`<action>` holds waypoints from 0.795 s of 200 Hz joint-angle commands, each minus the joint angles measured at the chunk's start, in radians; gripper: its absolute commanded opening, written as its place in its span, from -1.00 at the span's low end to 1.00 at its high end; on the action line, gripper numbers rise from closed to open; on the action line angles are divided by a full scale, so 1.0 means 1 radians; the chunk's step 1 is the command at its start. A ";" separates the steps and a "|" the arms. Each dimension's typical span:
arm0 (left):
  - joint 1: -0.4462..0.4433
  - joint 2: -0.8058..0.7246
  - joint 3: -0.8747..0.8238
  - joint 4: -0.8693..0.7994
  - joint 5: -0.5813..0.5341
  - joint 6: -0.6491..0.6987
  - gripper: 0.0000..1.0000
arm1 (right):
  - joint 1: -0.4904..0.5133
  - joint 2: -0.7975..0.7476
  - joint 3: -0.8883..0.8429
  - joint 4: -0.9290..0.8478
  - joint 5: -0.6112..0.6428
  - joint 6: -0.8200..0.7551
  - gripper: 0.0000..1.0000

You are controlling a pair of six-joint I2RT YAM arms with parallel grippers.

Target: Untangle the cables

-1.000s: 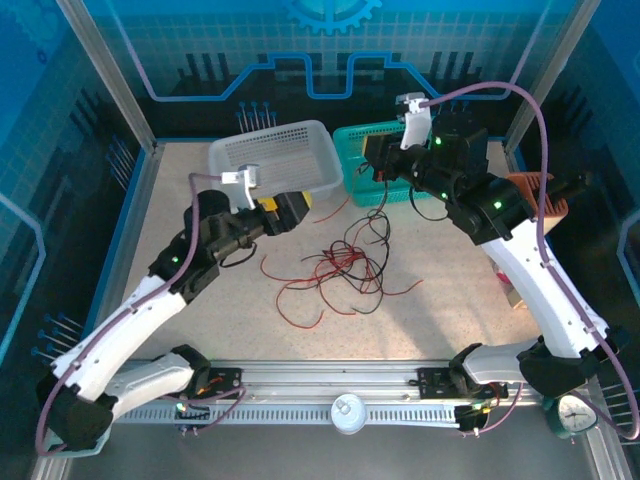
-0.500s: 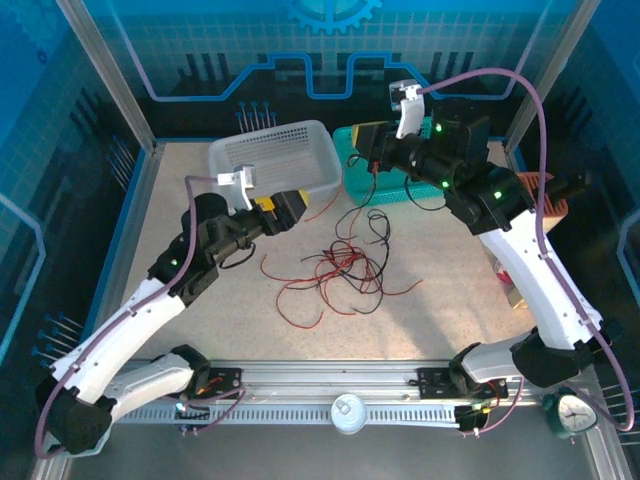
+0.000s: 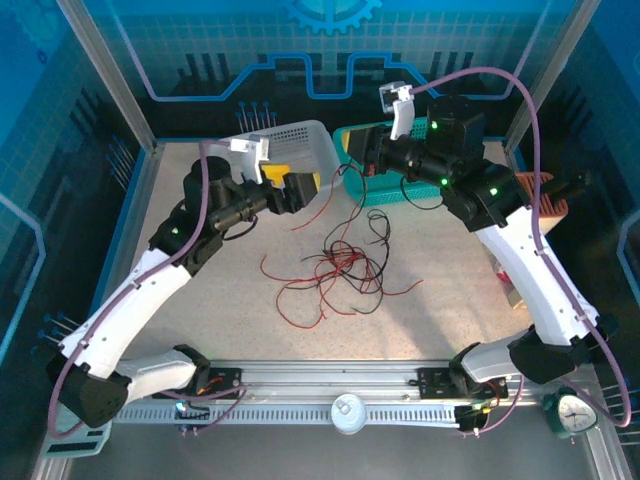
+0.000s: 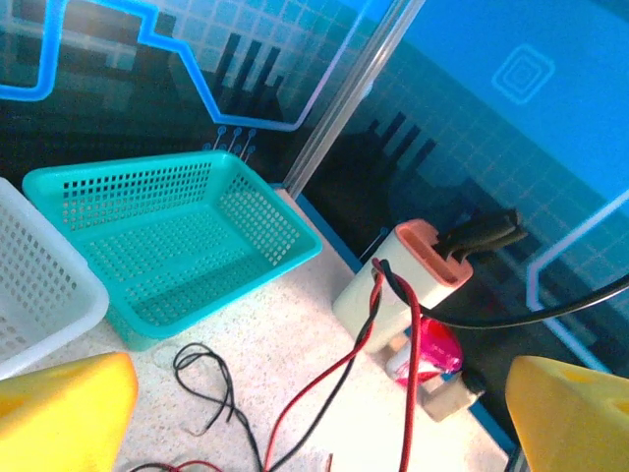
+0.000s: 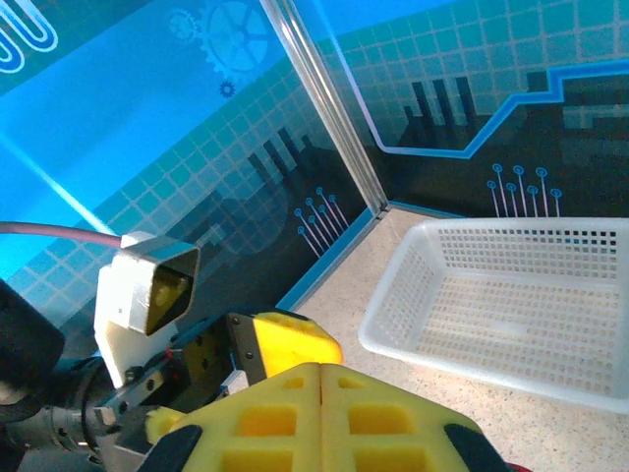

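Since a second before, the left gripper (image 3: 300, 188) had risen a little toward the white basket (image 3: 305, 140), and the right gripper (image 3: 362, 160) had drawn left over the teal basket (image 3: 345, 140). From above, the cables (image 3: 340, 265) lay as a red-and-black tangle mid-table between the arms, a few strands lifted to the right gripper, which was closed on them. The right wrist view gave the seam of its yellow fingers (image 5: 265, 418), pressed flat together. The left wrist view gave its own fingers (image 4: 59, 413) spread wide, gripping nothing, with red and black strands rising between them before a pink-topped box (image 4: 428, 254).
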 commanded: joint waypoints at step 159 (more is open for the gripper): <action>-0.095 0.103 0.007 0.007 0.074 0.030 0.40 | 0.017 0.022 0.018 0.042 -0.059 0.043 -1.00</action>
